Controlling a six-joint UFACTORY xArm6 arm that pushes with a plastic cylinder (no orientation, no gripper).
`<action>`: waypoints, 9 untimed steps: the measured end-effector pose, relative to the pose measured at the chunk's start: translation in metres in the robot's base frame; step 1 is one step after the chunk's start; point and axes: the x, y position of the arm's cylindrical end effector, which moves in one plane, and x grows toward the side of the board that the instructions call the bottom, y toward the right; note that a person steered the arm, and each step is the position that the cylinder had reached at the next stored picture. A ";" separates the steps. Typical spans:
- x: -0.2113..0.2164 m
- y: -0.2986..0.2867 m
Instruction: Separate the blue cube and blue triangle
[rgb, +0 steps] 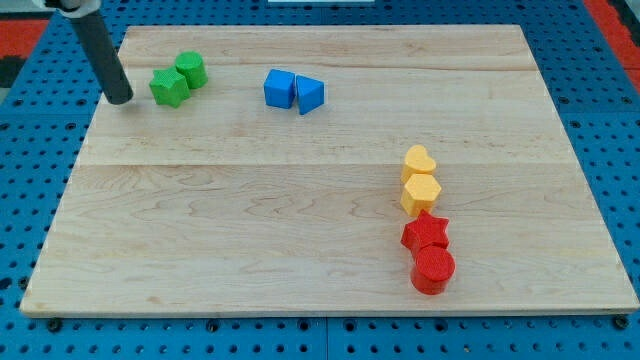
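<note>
The blue cube (279, 88) sits near the view's top, left of centre, on the wooden board (250, 220). The blue triangle (309, 95) lies right beside it on its right, touching it. My tip (120, 98) rests on the board at the view's upper left, just left of the green blocks and well left of the blue cube. The dark rod rises from it toward the view's top left.
A green star (169, 88) and a green cylinder (191, 69) touch each other between my tip and the blue cube. At the view's lower right stand a yellow heart (419, 160), a yellow hexagon (421, 193), a red star (426, 233) and a red cylinder (433, 269), in a column.
</note>
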 end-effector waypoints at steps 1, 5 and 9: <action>-0.050 0.005; -0.049 0.101; -0.060 0.145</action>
